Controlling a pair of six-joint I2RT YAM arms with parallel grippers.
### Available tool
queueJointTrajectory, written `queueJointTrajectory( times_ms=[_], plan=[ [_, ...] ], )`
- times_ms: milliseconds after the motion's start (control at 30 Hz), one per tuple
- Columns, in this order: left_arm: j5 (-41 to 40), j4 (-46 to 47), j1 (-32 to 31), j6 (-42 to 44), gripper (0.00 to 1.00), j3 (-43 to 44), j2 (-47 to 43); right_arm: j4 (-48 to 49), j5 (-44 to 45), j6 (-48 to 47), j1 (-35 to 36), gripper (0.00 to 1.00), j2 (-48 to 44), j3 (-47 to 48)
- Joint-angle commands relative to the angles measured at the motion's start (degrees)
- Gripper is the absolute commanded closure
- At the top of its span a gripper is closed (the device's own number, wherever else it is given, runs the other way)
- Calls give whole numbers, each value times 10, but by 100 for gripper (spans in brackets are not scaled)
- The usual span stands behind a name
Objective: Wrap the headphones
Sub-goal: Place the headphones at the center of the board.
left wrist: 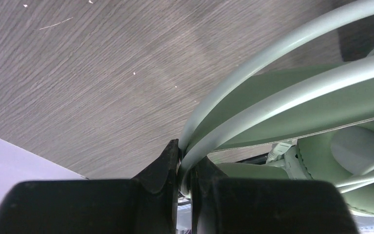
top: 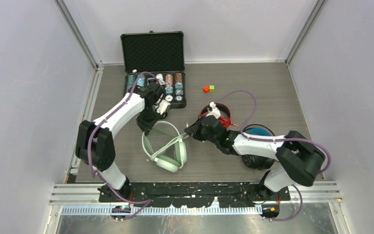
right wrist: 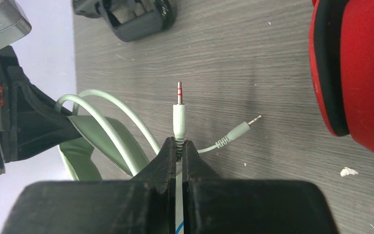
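Open black case (top: 152,51) of poker chips (top: 168,87) (lid up), red cube (top: 206,89) beside green cube (top: 212,87)

The surface (top: 272,92) is grey wood-grain laminate, matt, with fine streaks and a few pale specks. The mint-green headphones (left wrist: 292,97) are smooth plastic with a soft satin sheen along the headband. Their jack plug (right wrist: 179,122) has a rubbery pale-green sleeve, ribbed at its base, and a bright metal tip. The red headphones (right wrist: 365,73) are glossy red plastic rimmed by a matt black cushion. The left claw (left wrist: 184,168) and the right claw (right wrist: 179,146) are matt black plastic, faintly grainy. At the far edge of the surface, the case (top: 152,51) has a lid lined with black dimpled foam.
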Motion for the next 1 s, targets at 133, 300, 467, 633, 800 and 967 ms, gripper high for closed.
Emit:
queueJointTrajectory(
  times_ms=[133,300,467,633,800,967],
  plan=[
    [-105,8,5,18,98,-39,31,0,74,-17,15,100,83,55],
    [-125,36,0,11,88,-60,47,6,76,-9,35,100,123,65],
    [-140,32,-19,-4,76,-54,54,-4,98,-4,45,96,126,61],
    [-134,13,-26,-18,65,-36,50,-5,106,-1,45,96,123,61],
    [-106,-10,-26,-32,50,-3,39,-5,99,2,45,95,133,70],
    [-83,-26,-26,-49,46,28,21,-4,99,5,45,95,139,71]
  ],
)
